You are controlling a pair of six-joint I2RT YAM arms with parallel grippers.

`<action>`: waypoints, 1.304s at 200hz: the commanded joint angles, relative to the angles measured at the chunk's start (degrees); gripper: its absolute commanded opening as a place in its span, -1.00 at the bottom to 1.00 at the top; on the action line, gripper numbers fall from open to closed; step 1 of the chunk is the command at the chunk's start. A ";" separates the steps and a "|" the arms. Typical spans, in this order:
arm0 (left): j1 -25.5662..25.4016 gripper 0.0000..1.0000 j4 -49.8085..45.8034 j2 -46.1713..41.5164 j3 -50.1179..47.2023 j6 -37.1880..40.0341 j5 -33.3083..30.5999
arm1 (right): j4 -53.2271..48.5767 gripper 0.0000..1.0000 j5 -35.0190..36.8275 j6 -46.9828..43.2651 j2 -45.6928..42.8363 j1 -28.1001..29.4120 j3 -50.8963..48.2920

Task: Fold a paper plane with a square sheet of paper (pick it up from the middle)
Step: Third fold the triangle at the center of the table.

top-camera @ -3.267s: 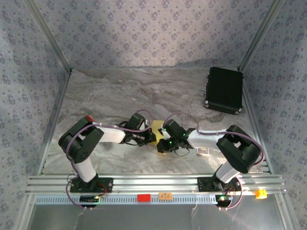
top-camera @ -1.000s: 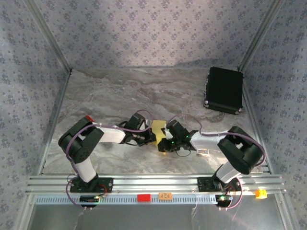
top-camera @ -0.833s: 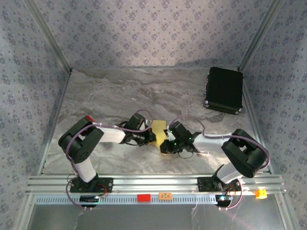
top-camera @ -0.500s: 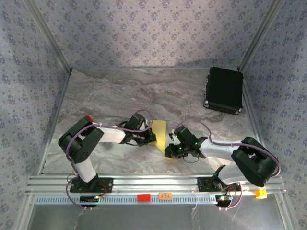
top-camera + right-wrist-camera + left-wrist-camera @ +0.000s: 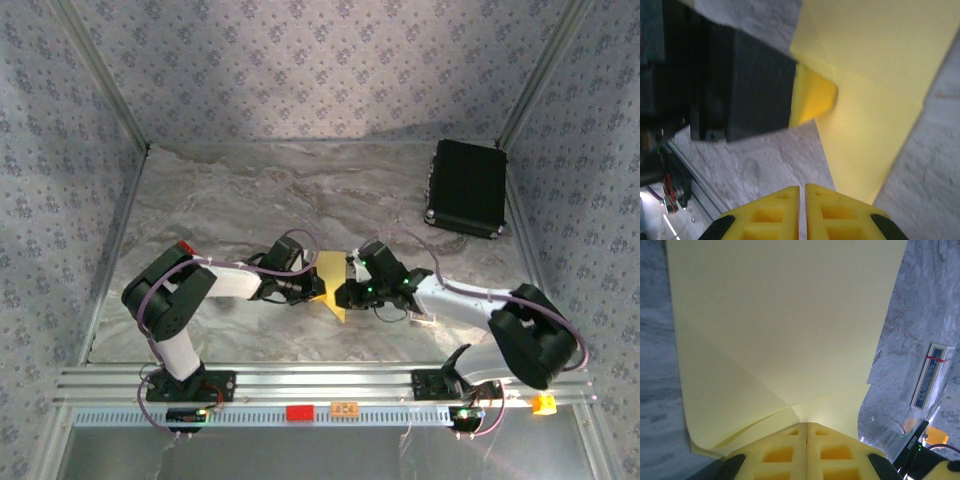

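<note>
Two claws meet at the square sheet of paper (image 5: pixel 332 270), which lies on the marbled table (image 5: pixel 240 190) between the wrists. From overhead a narrow yellow strip with a pointed near end is visible. Both wrists overlap its sides, so its full outline cannot be made out there.

In the left wrist view the left gripper (image 5: pixel 806 426) has its fingers pressed together. Creases and a lifted lower layer of the sheet run into the seam between them, so a fold looks nipped at the tips. The sheet's near edge is hidden beneath the fingers, and its far edge is cut off by the frame.

In the right wrist view the right gripper (image 5: pixel 802 189) has its fingers slightly apart, with nothing seen between them. The sheet's pointed corner ends just beside them; whether it touches them cannot be told. The left gripper's yellow pad (image 5: pixel 812 97) sits at the sheet's edge, its black body blurred.

A small printed card (image 5: pixel 931 376) lies to the right of the sheet, partly under the right arm as seen from overhead. A black case (image 5: pixel 467 187) sits well apart at the far right.
</note>
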 commanded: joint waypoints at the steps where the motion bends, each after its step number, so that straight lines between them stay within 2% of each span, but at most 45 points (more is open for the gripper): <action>1: -0.31 -1.00 -4.38 1.29 -0.68 1.72 -3.40 | 2.96 -0.73 -2.17 1.27 4.54 -0.05 1.77; 23: -0.32 -1.00 -4.38 1.42 -0.42 1.81 -3.31 | 3.66 -0.73 -2.01 2.11 8.36 -0.06 2.51; 50: -0.27 -1.00 -4.47 1.05 -0.16 2.08 -3.20 | -0.54 -0.77 0.38 2.19 10.51 -0.38 1.63; 107: -0.25 -0.97 -6.16 -2.04 4.14 4.80 -3.18 | -0.99 -0.88 2.73 3.75 11.20 -0.42 -1.85; 150: -1.45 -1.00 -8.83 -5.48 3.37 2.44 -2.86 | -0.92 -0.90 3.32 3.97 10.67 -0.60 -1.81; 197: -4.87 -1.00 -7.91 -2.20 4.13 -0.31 -1.56 | -0.33 -0.90 3.36 4.39 10.29 -0.70 -2.68; 261: -2.97 -1.00 -10.87 1.11 3.35 -0.79 -6.14 | -0.07 -0.91 3.64 4.40 10.21 -0.81 -3.26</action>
